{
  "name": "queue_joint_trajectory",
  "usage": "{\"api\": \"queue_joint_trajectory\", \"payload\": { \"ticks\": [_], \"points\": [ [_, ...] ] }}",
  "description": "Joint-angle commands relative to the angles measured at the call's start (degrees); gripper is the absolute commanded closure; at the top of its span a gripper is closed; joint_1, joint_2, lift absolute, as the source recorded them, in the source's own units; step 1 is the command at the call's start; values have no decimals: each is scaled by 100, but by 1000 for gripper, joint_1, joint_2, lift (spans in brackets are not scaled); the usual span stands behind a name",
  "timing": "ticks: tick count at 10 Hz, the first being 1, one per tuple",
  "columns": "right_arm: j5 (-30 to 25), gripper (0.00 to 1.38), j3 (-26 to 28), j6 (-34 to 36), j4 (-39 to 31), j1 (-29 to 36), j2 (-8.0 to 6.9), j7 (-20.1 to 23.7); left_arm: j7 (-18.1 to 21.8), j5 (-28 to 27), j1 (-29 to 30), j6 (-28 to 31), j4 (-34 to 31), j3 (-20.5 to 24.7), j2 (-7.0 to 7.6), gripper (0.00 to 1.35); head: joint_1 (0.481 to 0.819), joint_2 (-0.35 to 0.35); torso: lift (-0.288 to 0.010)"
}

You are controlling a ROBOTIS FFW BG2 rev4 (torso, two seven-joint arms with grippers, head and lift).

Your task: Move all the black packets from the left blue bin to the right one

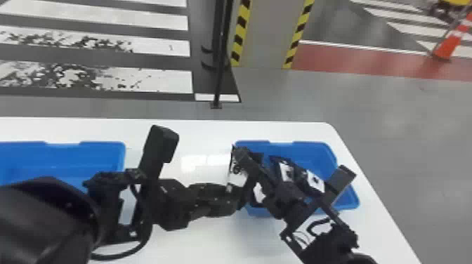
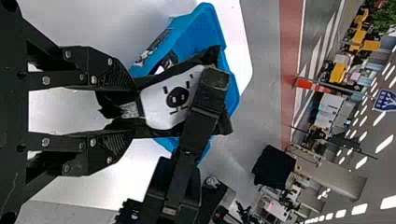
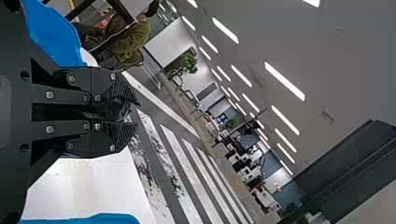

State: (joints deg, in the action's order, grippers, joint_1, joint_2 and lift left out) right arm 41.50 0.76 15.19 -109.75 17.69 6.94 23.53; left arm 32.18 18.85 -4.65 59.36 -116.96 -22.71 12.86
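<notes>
Nearest, the white surface (image 1: 207, 242) passes beneath both arms. Over the near left part of the right blue bin (image 1: 296, 144), the left tool (image 2: 133, 108) is opening on the lower, gathered end of a black packet (image 2: 180, 95), its two fingers parting around the folds. The right tool (image 3: 135, 113) is closed on the same packet's opposite end, dark film pinched between its ridged tips. The step in hand is judged to be a hand-over from left tool to right. The next move calls for a secure right grip as the left tool lets go, then a short shift inward and a lowering clear of the bin's rim; a release too soon might drop the packet across that rim. The packet's white label (image 2: 154, 105) bears a dark round mark with short strokes about it; no word can be read. Further packets (image 1: 286, 170) with similar labels lie in the right bin, toward the surface's far right corner. The left blue bin (image 1: 84, 144) stands near the far edge, at the left; an arm hides part of its interior, so its remaining load cannot be told. Beyond the surface stand a column with yellow-black striped edges (image 1: 240, 33) and an orange cone (image 1: 446, 47).
</notes>
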Motion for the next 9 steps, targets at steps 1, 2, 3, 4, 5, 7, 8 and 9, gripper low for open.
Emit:
{"api": "queue_joint_trajectory", "payload": {
  "ticks": [1,2,3,4,5,7,8,9],
  "points": [
    [-3,1280,210,0,70,-81,0,-6,34,11,394,-16,-292,317,-29,102,695,-237,-140],
    [-71,1280,393,0,168,-194,26,-6,78,-23,647,-2,-531,545,-20,102,695,-240,-140],
    [-163,1282,530,0,407,-377,88,-6,139,-69,914,41,-686,797,-29,125,695,-248,-140],
    [-380,1282,701,0,632,-574,158,-6,165,-80,1238,13,-897,1071,-82,125,695,-254,-140],
    [-563,1280,919,14,927,-756,202,-6,192,-80,1491,-128,-1010,1311,-135,124,695,-260,-140],
    [-768,1280,1158,0,1377,-1038,176,-182,253,-69,1870,-494,-1010,1917,-293,125,695,-279,-140],
    [-814,1047,1204,0,1602,-1150,176,-270,262,-34,2011,-634,-1052,2202,-346,128,695,-278,-140],
    [-894,599,1250,-14,1659,-1192,185,-296,280,-46,2124,-747,-1108,2442,-381,127,695,-272,-140]
  ]
}}
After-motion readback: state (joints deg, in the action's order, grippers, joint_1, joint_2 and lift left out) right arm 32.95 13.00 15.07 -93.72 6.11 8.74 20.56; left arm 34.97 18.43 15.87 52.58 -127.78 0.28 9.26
